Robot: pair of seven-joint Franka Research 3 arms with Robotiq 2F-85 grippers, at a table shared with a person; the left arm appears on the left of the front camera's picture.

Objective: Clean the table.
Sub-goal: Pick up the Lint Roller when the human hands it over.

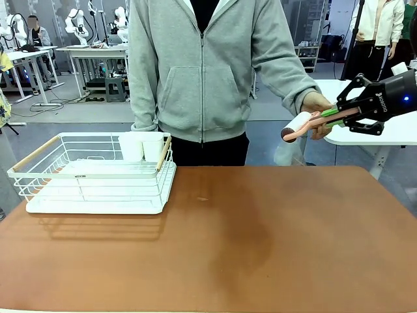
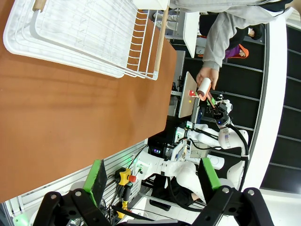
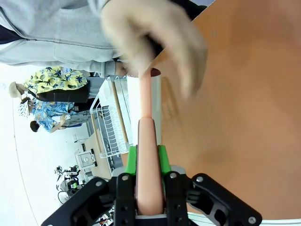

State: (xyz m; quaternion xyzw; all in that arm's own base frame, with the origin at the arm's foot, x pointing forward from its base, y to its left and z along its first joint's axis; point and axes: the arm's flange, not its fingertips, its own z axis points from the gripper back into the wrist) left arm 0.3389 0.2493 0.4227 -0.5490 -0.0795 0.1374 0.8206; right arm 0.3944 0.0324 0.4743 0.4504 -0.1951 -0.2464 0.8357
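Note:
A lint roller (image 1: 296,125) with a white roll and a pink handle hangs in the air beyond the table's far right corner. My right gripper (image 1: 339,114) is shut on its handle (image 3: 146,132), green pads pressed on both sides. The person's hand (image 1: 317,104) rests on the roller near the roll and appears blurred in the right wrist view (image 3: 155,37). The reddish-brown table (image 1: 260,235) lies below. In the left wrist view my left gripper (image 2: 154,175) stands open with nothing between its fingers, off the table's (image 2: 70,108) near edge.
A white wire rack (image 1: 98,173) with wooden handles sits at the table's back left, holding two white cups (image 1: 143,147). The person in a grey hoodie stands at the far edge. A white-topped table (image 1: 391,130) stands behind my right arm.

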